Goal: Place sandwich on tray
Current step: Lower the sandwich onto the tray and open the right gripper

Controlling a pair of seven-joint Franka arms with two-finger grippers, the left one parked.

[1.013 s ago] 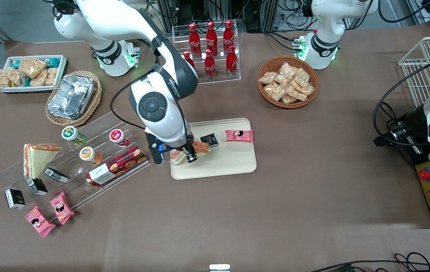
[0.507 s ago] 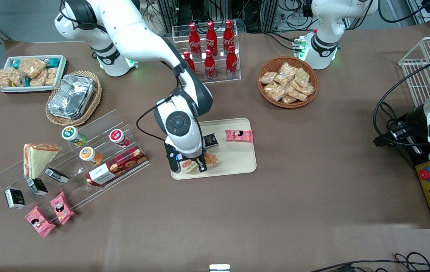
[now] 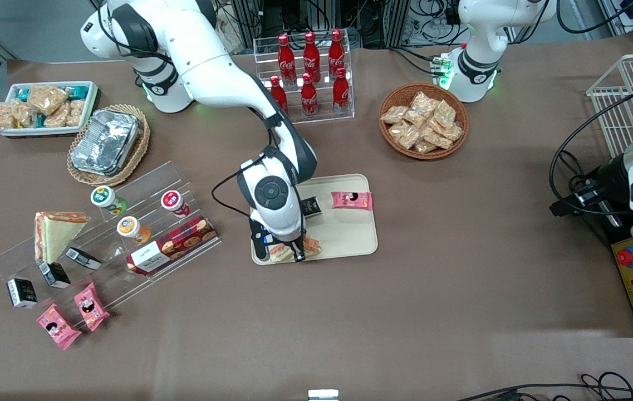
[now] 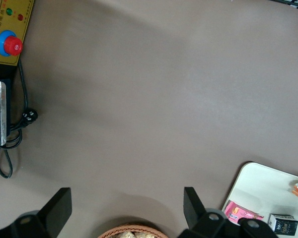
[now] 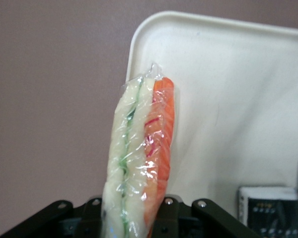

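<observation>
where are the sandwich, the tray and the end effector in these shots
sandwich [image 5: 141, 148]: right wrist view, on its wrapped edge with the orange filling.
tray [image 3: 349, 234]: front view, on bare cream floor near its rim.
end effector [image 3: 283, 257]: front view, between its fingertips, low over the tray.

— What does the working arm [image 3: 205, 61] look like?

— Glossy white shells, dark grey bands at the joints, a round grey cap on the wrist (with a black cable looping beside it).

— And the gripper [image 3: 283, 255]?

— Black fingers under a dark body showing a small blue light; the base glows green.
</observation>
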